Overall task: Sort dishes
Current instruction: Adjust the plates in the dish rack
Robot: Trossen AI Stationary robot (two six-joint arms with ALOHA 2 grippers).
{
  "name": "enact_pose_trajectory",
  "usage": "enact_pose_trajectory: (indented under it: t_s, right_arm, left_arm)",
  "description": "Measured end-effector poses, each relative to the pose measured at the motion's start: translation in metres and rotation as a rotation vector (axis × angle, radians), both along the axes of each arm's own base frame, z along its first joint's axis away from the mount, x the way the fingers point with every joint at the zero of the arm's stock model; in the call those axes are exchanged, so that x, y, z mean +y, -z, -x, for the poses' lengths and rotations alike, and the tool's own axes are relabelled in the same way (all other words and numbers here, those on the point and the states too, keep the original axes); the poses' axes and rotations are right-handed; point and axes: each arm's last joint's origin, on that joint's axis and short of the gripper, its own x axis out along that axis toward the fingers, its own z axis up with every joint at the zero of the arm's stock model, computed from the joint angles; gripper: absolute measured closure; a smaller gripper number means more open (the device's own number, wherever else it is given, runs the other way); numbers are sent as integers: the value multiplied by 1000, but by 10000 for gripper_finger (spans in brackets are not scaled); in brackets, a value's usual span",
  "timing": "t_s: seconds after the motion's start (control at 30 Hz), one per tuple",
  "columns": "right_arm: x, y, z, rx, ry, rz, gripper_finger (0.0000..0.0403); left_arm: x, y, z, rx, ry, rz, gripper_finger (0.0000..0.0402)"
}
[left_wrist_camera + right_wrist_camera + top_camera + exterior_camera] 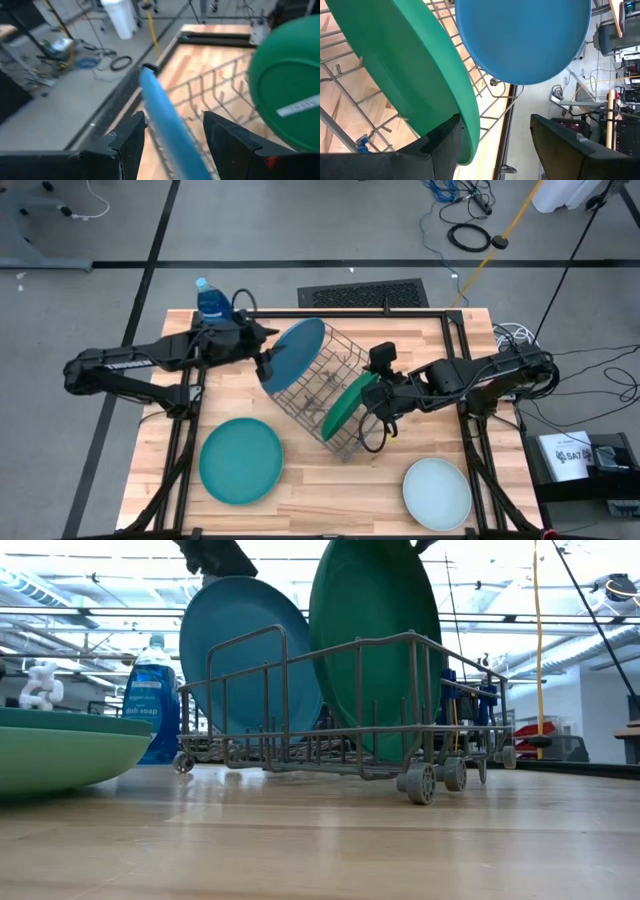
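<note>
A grey wire rack point(318, 388) stands mid-table. A bright blue plate point(297, 350) stands on edge in it, tilted; its lower rim is down among the wires point(250, 735). A dark green plate point(345, 408) stands on edge beside it, its lower rim in the rack point(385, 752). My left gripper point(174, 117) is open at the blue plate's upper rim point(159, 107), a finger on either side. My right gripper point(495, 125) is open at the green plate's upper rim point(469, 145). That rim lies by one finger, with a wide gap to the other. My left gripper has the blue plate's rim point(167, 130) running slantwise through its open gap, close to one finger point(131, 137). Whether they touch, I cannot tell. My right gripper has the green plate's rim point(470, 150) lying next to one finger point(445, 142). Whether they touch, I cannot tell.
A teal plate point(241, 460) lies flat near the front left, and a pale mint plate point(437, 492) lies at the front right. A blue dish-soap bottle point(210, 300) stands at the far left corner. Black frame rails point(455, 330) run along the table's sides.
</note>
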Motion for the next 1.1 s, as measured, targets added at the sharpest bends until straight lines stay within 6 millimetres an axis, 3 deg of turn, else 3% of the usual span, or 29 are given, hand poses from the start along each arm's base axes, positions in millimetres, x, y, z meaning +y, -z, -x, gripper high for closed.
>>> enact_pose_trajectory:
  t_s: [0.3,0.37,0.47,0.57,0.8,1.1]
  right_arm:
    - [3,0,1,-3,-10,0,177]
    - [5,0,1,-3,-19,0,177]
    - [9,0,2,-2,-34,2,177]
    - [12,0,3,9,-60,17,177]
    - [19,-4,6,21,-103,153,177]
    - [22,-41,21,-49,-82,241,177]
  left_arm:
    - [11,31,-25,150,-43,79,213]
    - [13,30,-28,157,-53,80,243]
    - [12,22,-29,140,-48,79,319]
    - [9,12,-28,106,-37,79,383]
    - [-1,-33,-28,-25,-48,23,391]
    - [-36,-107,-15,-254,2,-39,392]
